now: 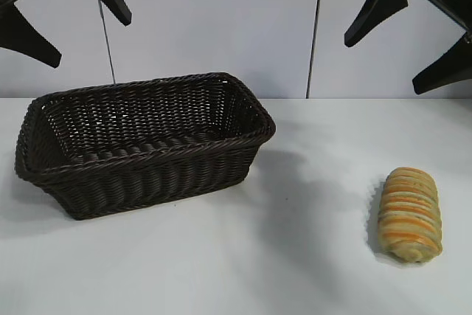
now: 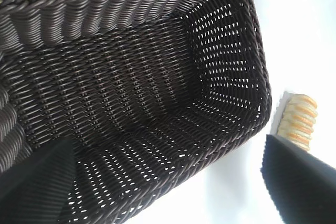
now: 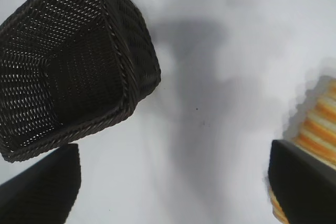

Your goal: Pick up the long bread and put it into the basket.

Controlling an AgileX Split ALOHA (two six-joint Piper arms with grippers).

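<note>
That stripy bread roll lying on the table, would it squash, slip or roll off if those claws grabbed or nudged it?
The long bread looks rounded and oblong, so a sideways nudge would probably roll it on the smooth white table. Its crosswise ridges should give the jaws some purchase, making slipping less likely. It seems to hold a plump shape; whether it is soft or stiff cannot be told.

The long bread (image 1: pixel 410 214) lies on the table (image 1: pixel 295 256), right of the basket (image 1: pixel 140 142).

White surface (image 1: pixel 243 256), matte, with soft grey shadows across the middle. Behind it, pale wall panels (image 1: pixel 221 20) split by two thin dark vertical seams, one left of centre, one right.
</note>
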